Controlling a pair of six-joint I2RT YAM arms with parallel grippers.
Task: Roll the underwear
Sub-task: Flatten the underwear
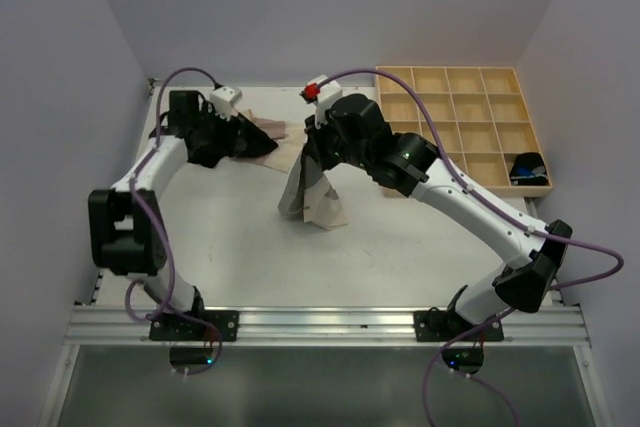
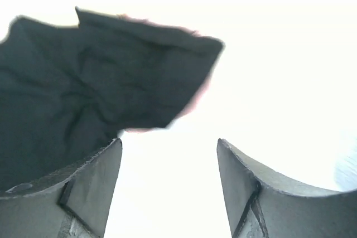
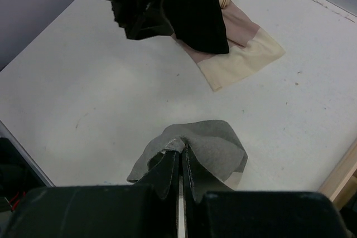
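Work surface: a white matt table (image 1: 400, 257) with faint scuffs and specks visible in the right wrist view. It is enclosed by plain pale lilac-grey walls: back wall (image 1: 330, 7), left wall (image 1: 50, 97) and right wall (image 1: 590, 67). A light wooden tray (image 1: 445, 69) of square compartments sits at the far right corner. A metal rail (image 1: 330, 322) runs along the near edge, with a dark glossy panel (image 1: 320, 387) below it. Lighting is even and diffuse, and shadows are soft.
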